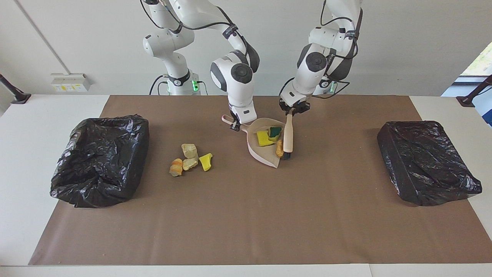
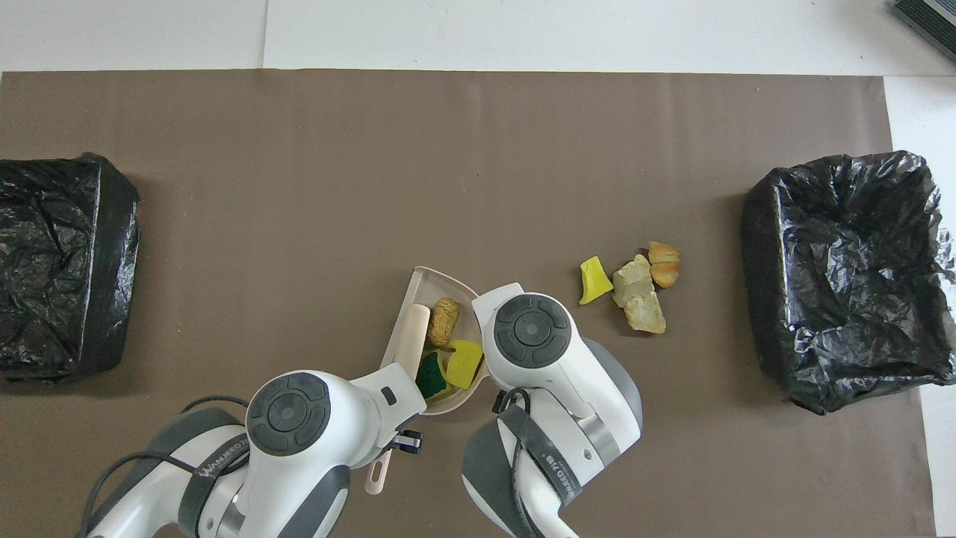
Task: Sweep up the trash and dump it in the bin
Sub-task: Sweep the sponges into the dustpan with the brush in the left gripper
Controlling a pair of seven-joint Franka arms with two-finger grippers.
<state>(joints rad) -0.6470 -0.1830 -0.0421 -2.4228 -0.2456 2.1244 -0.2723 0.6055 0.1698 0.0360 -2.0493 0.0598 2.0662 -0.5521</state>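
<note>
While the right end effector (image 1: 235,126) grips the pale pink dustpan (image 1: 265,152) by its handle, the pan appears to rest with its open lip toward the brush, probably so that scraps pushed from that direction slide in and stop against its raised back wall. Just beside it, the left end effector (image 1: 294,109) is clamped on the upper end of the brush (image 1: 288,135), whose pale, smooth handle runs down to dark bristles planted at the pan's mouth; held like this, the brush seems to pen the load inside. Three pieces of trash already sit in the pan: a yellow sponge piece (image 1: 263,138), a green-topped sponge (image 1: 275,132) nearer to the robots, and an orange-brown bread-like chunk (image 1: 279,148) pressed against the bristles. Their porous, soft look suggests they are light and could roll out if the pan tips. A second cluster of scraps (image 1: 190,158) still lies on the brown paper mat (image 1: 246,223) that covers the table, between the dustpan and the open bin (image 1: 102,159) at the right arm's end; it holds a yellow wedge, two pale tan lumps and a small orange-crusted bit, all rough and irregular. Both bins are lined with crinkled, glossy black plastic; the other bin (image 1: 424,161) stands at the left arm's end, well apart from everything. By my judgement, one heap is gathered and no dumping has begun.
</note>
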